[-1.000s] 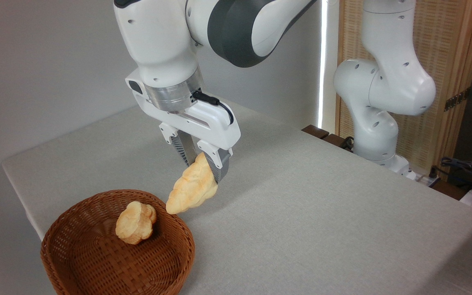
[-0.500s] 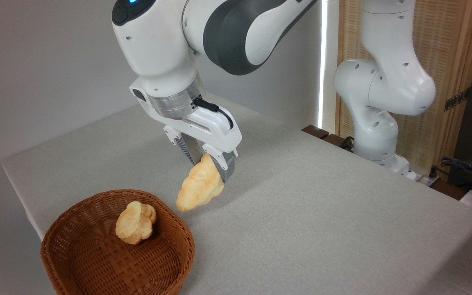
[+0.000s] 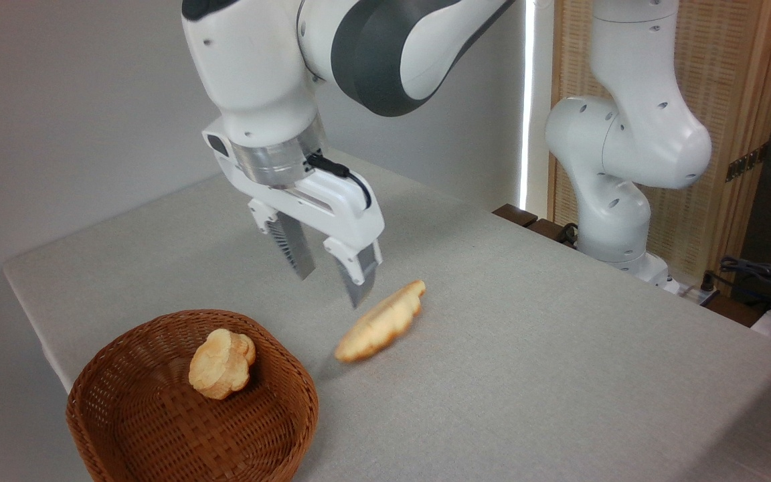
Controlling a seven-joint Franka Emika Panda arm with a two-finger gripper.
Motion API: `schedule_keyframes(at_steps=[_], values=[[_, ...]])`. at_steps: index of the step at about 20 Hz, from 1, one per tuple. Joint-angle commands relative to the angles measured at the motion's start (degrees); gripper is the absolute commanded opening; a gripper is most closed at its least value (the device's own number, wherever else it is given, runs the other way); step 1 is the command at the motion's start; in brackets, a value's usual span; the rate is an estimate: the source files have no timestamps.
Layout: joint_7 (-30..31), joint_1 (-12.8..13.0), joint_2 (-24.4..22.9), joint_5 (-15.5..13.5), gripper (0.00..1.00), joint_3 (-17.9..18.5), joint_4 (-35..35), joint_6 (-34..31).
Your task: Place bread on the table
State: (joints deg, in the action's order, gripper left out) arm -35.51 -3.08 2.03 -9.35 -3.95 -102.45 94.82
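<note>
now the bread (image 3: 381,321), a long pale golden twisted loaf, is lying on the table (image 3: 559,375), on the grey-beige cloth just right of the round brown wicker basket (image 3: 158,428) and apart from its rim. its long axis is running from the near left to the far right, with one tapered end pointing toward the basket and the other pointing away from it. the gripper (image 3: 332,284) is hanging above the cloth, just left of the loaf's far end, and its jaws are standing spread with nothing between them; neither finger is touching the loaf. the fingers (image 3: 359,274) are pointing down and slightly to the right, tilted with the white hand above them. a small round knobbly bun (image 3: 221,363) is sitting inside the basket, leaning against its far wall. the basket is resting at the near left corner of the table. the arm's white base column (image 3: 616,201) is standing at the far right edge of the table, in front of a pale slatted wooden screen (image 3: 727,100).
</note>
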Motion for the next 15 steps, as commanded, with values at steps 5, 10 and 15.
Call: schedule_keyframes(at_steps=[5,10,15], values=[[-3.5,0.4,-0.3,3.4,1.0,0.2,3.2,7.7],[-5.6,0.4,-0.5,3.5,1.0,-0.9,3.7,8.5],[-5.4,0.4,-1.0,3.5,1.0,-2.2,3.7,8.4]])
